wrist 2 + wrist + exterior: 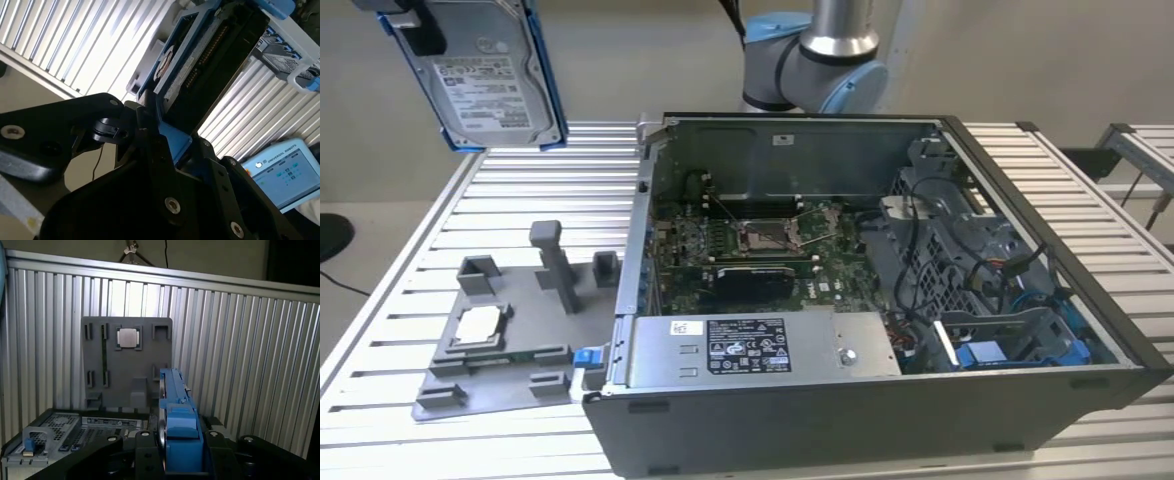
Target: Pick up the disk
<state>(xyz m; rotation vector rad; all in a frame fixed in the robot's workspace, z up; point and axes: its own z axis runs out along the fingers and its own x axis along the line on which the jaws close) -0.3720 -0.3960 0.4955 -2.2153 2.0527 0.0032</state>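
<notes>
The flat silver-grey, blue-framed metal disk [487, 75] is held aloft above the ribbed surface [507, 200], clamped by the black gripper [180, 440] across its frame edges. Stiff, heavyish, likely shock-sensitive stuff.

The disk [491, 70] has a silver-grey metal face with a dull sheen, a white paper label and a smooth blue plastic frame. The gripper [180, 442] is matt black. The tabletop [547, 180] is ribbed, pale satin metal. The fixture plate [494, 385] looks like matt grey plastic. The computer case [854, 425] is dark matt metal.
</notes>
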